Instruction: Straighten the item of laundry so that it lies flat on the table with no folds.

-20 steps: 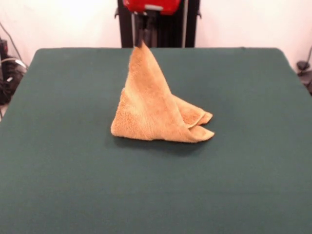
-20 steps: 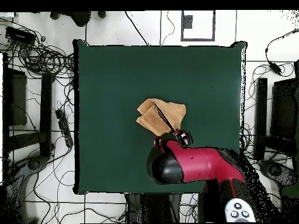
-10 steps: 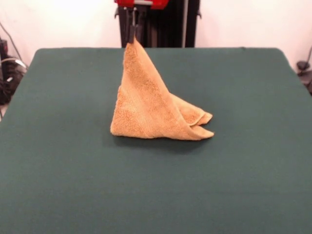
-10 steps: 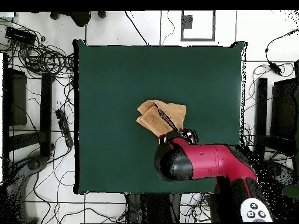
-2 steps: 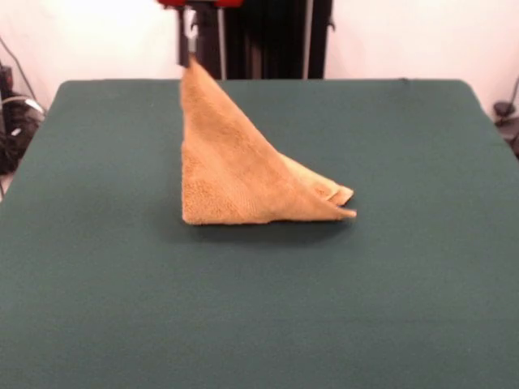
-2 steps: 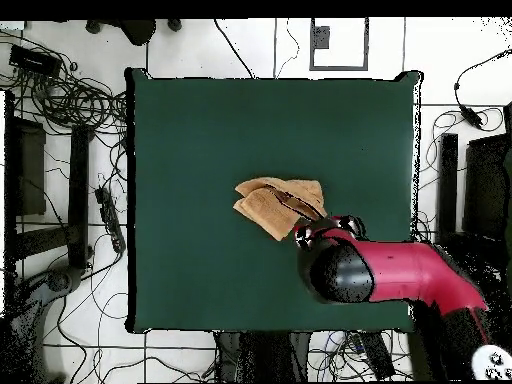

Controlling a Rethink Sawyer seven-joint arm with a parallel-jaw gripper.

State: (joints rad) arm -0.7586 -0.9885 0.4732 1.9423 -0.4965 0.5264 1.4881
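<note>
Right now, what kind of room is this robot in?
Probably a robot lab: a red arm works at a green table, lifting a towel, with tangled cables all over the tiled floor.

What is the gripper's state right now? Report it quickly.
Gripper: jaws shut on one corner of the small orange-tan terry towel, holding it up in a peak while the rest lies on the dark green table.

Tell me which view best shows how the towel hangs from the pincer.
The front view: the pincer holds the towel up by one corner, the bottom edge resting on the table. The overhead view shows only a flattened towel, its held corner hidden under the arm.
</note>
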